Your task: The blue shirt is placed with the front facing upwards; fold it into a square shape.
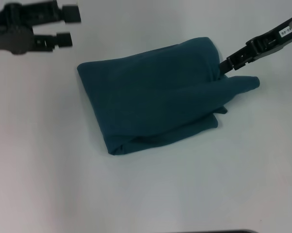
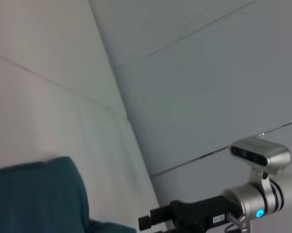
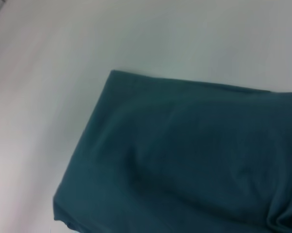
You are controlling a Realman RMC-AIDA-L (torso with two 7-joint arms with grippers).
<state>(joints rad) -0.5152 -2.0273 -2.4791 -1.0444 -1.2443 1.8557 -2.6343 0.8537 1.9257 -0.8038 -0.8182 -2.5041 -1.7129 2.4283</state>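
Note:
The blue shirt [image 1: 155, 97] lies folded into a rough rectangle in the middle of the white table, with no lettering showing. One flap [image 1: 245, 83] sticks out past its right edge. My right gripper [image 1: 223, 67] reaches in from the upper right and is part open at the shirt's right edge, where the cloth bunches [image 3: 282, 218]. The right wrist view is about half filled by the shirt [image 3: 185, 160]. Up at the far left, my left gripper [image 1: 74, 26] hangs open above the table, away from the cloth. In the left wrist view a corner of the shirt [image 2: 39, 199] shows, with the right arm [image 2: 204, 213] beyond it.
White table [image 1: 146, 194] surrounds the shirt on all sides. A dark edge [image 1: 223, 231] shows at the bottom of the head view. In the left wrist view, the right arm's wrist camera [image 2: 260, 153] stands against a pale wall.

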